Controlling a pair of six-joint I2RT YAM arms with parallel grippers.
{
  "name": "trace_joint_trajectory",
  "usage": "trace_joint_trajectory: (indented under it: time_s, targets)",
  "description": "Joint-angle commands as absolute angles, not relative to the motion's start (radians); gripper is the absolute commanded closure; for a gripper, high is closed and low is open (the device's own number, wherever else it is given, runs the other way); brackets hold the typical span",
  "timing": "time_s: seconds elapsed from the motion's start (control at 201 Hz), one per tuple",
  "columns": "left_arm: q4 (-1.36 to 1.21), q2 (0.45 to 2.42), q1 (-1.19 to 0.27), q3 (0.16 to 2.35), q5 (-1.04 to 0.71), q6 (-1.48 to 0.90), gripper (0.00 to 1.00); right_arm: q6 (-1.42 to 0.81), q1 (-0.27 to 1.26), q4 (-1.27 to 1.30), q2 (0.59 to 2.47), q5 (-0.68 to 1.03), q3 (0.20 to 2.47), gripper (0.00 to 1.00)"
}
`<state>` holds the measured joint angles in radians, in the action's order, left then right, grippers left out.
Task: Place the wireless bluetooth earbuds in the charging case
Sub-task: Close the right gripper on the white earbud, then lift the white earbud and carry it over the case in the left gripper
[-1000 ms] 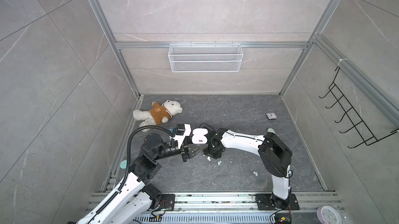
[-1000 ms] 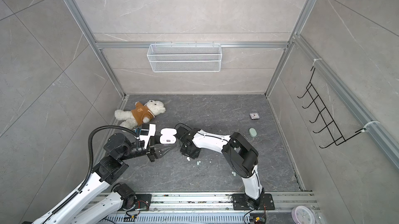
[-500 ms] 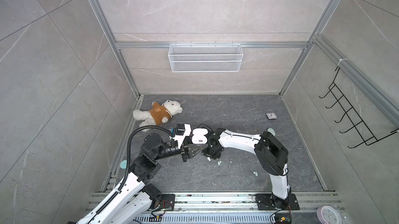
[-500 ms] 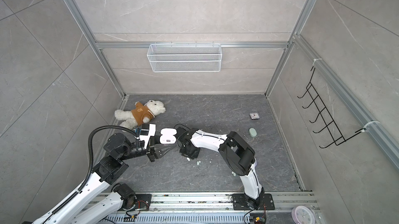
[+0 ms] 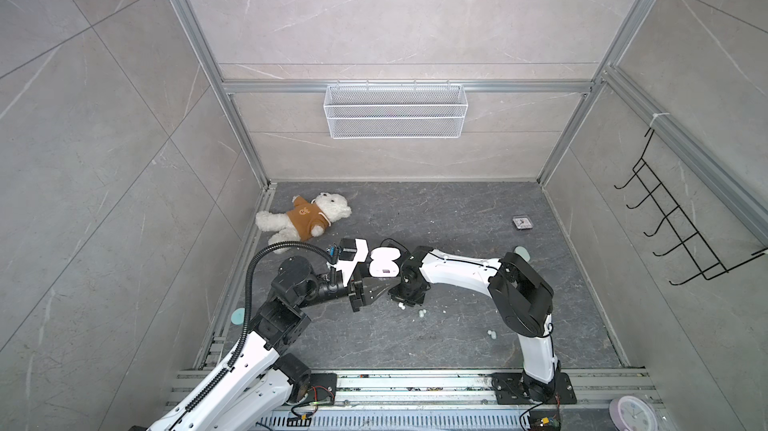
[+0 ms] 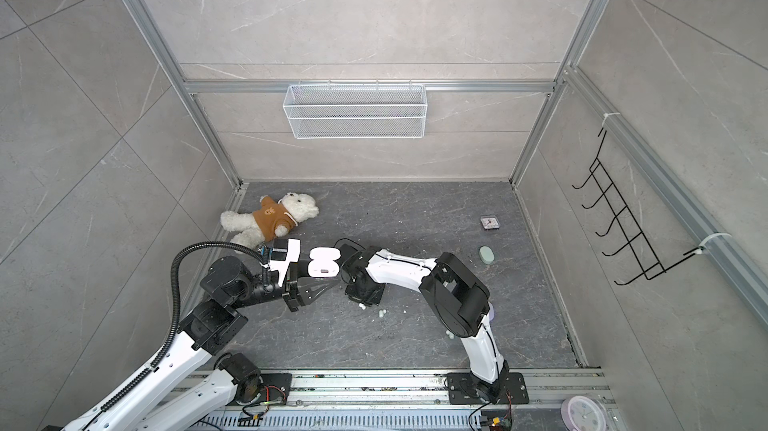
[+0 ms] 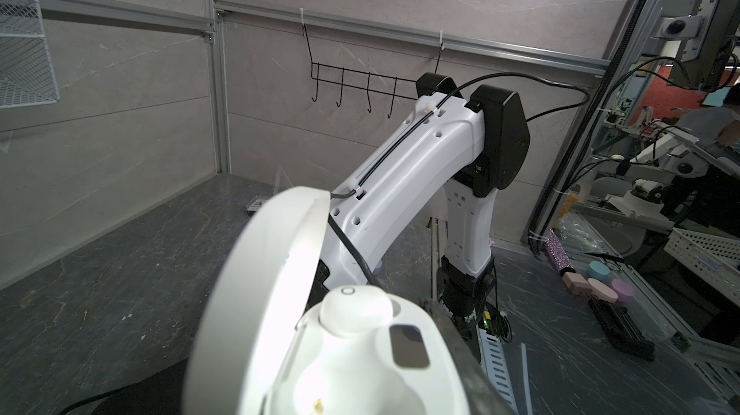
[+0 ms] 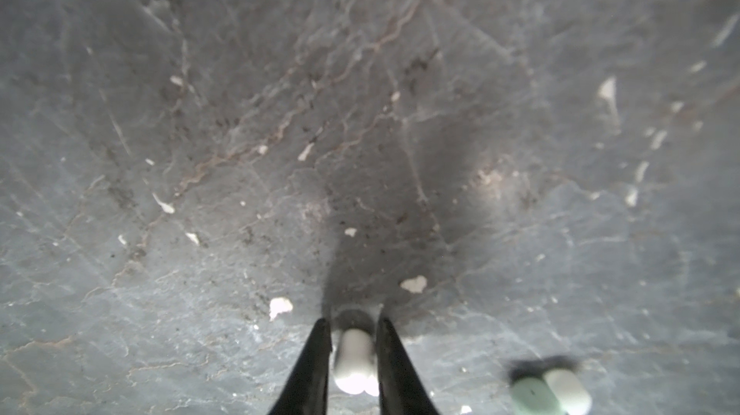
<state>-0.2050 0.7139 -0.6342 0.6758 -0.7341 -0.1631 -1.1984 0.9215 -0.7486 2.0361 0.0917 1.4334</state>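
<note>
My left gripper (image 5: 379,280) (image 7: 356,369) is shut on the white charging case (image 5: 384,263) (image 7: 360,353), held above the floor with its lid open. One white earbud (image 7: 355,309) sits in a socket of the case; the socket beside it is empty. My right gripper (image 5: 405,298) (image 8: 353,353) points straight down at the floor. Its black fingers (image 8: 310,361) press both sides of a white earbud (image 8: 352,357) lying there. A mint earbud (image 8: 532,393) and a white earbud (image 8: 568,389) lie close beside it. Another earbud pair (image 5: 491,332) lies nearer the right arm's base.
A teddy bear (image 5: 303,221) lies at the back left of the dark floor. A small square clock (image 5: 522,223) and a mint oval case (image 6: 487,255) sit at the back right. A wire basket (image 5: 395,111) hangs on the back wall, a hook rack (image 5: 685,233) on the right wall.
The right gripper's fingers have closed in onto the white earbud on the floor, and its elbow has shifted slightly. The left arm and the case have stayed still.
</note>
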Motion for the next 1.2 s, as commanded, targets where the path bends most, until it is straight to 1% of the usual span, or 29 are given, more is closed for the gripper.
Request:
trace_joint_trajectory:
  time_s: [0.0, 0.1, 0.353, 0.687, 0.901, 1.194]
  targets:
    - [-0.234, 0.700, -0.630, 0.678, -0.732, -0.154, 0.82, -1.191, 0.928, -0.770, 2.072, 0.101, 1.429, 0.80]
    - [-0.237, 0.700, -0.630, 0.676, -0.731, -0.156, 0.82, -1.194, 0.928, -0.768, 2.066, 0.100, 1.424, 0.82]
    - [-0.241, 0.710, -0.631, 0.678, -0.731, -0.157, 0.82, -1.197, 0.924, -0.773, 2.030, 0.075, 1.405, 0.84]
    - [-0.286, 0.745, -0.630, 0.665, -0.725, -0.163, 0.82, -1.203, 0.864, -0.722, 1.897, 0.046, 1.316, 0.84]
    - [-0.362, 0.827, -0.631, 0.660, -0.726, -0.170, 0.82, -1.205, 0.810, -0.694, 1.789, 0.041, 1.251, 0.84]
    - [-0.476, 0.983, -0.631, 0.688, -0.738, -0.165, 0.82, -1.191, 0.729, -0.696, 1.588, 0.049, 1.170, 0.85]
